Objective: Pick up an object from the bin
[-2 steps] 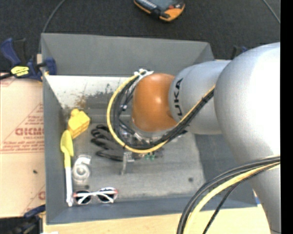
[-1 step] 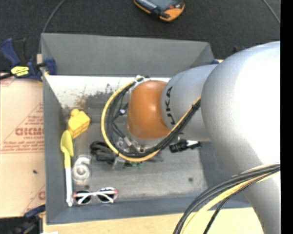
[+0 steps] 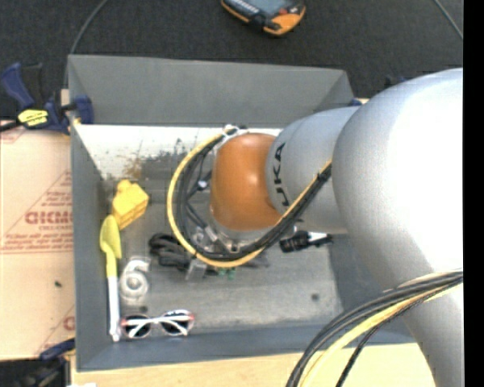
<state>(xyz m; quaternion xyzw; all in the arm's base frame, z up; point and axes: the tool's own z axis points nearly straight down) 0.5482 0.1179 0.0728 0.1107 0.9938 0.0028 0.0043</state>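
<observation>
My gripper [image 3: 200,258] is low in the middle of the bin, mostly hidden under the arm's orange cover. A black looped thing [image 3: 164,249] lies right against its left side; whether they touch I cannot tell. A small green piece [image 3: 226,274] peeks out just below the gripper. Further left, a clear round cap-like thing [image 3: 135,281] rests on the bin floor. Beside it lies a yellow scoop with a white handle [image 3: 110,252].
A yellow block [image 3: 130,202] sits near the bin's left wall, above the scoop. White-framed sunglasses [image 3: 156,325] lie along the front wall at the lower left. The arm and its cables cover the bin's right half.
</observation>
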